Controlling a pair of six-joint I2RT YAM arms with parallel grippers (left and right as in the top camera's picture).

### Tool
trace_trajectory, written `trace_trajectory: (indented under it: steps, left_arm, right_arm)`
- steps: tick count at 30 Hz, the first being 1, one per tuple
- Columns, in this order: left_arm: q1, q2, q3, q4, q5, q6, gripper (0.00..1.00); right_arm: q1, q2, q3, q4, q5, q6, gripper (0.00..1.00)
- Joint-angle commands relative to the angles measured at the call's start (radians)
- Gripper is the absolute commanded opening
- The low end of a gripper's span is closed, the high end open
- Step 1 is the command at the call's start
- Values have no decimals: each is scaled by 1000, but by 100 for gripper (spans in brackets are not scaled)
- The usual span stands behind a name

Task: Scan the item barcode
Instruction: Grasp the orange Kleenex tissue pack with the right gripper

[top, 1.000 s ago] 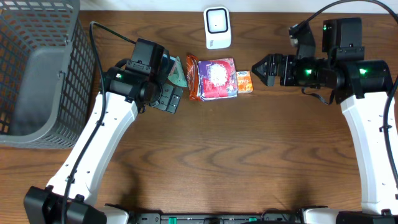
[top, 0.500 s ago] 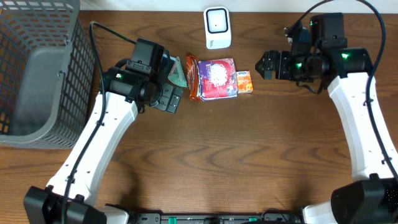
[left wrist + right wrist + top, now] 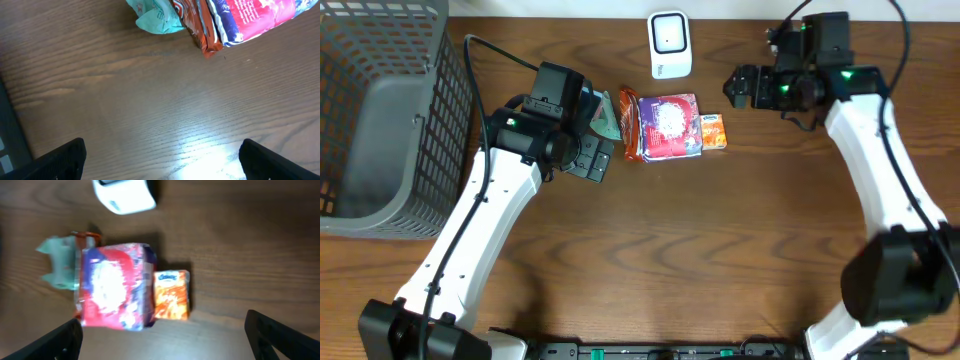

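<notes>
Wood-grain table (image 3: pixel 650 250) carried everything the job needed, and none of it had been picked up. Four goods lay in a row, touching one another, just below the white scanner (image 3: pixel 670 45): a teal packet (image 3: pixel 607 120), a brown wrapper (image 3: pixel 629 125), a purple-and-red bag (image 3: pixel 669 126) and a small orange tissue box (image 3: pixel 714 131). All four rested flat on the wood, a little apart from the scanner, whose dark window seemed to face upward (no barcode could be made out on any of them from these views).

The left gripper (image 3: pixel 162 160) hung above the table beside the teal packet with its jaws spread wide and only bare wood between them; it held nothing. The right gripper (image 3: pixel 167 340) hung above the table to the right of the scanner, near the orange box. Its jaws were likewise wide apart and empty, and its camera looked down on the box, the bag and the scanner's edge. A grey basket (image 3: pixel 380 120) stood at the far left, well apart from the goods.

By my reading, the task was at its very beginning: no grasp made, nothing lifted, nothing brought to the scanner. Nearly all of it remained: closing on one item, raising it, turning its code toward the scanner window and holding it there. Which item would be taken I could not tell, though the orange box lay nearest the right gripper.
</notes>
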Motion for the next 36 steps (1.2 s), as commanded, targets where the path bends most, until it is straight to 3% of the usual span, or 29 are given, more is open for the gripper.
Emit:
trace_trajectory:
  steps: [1, 9, 21, 27, 33, 36]
  left_arm:
    - [3, 2, 11, -3, 5, -13, 98]
    - [3, 2, 11, -3, 5, -13, 98]
    - [3, 2, 11, -3, 5, -13, 98]
    - [3, 2, 11, -3, 5, -13, 98]
    - [3, 2, 11, -3, 5, -13, 98]
    - [3, 2, 11, -3, 5, -13, 98]
  right_arm:
    - [10, 103, 10, 37, -26, 20, 99]
    - [10, 249, 10, 90, -82, 61, 99]
    - [10, 304, 10, 97, -80, 72, 99]
    - [10, 304, 5, 105, -72, 75, 71]
    - [12, 304, -43, 154, -73, 95, 60]
    - [16, 304, -90, 208, -84, 113, 60]
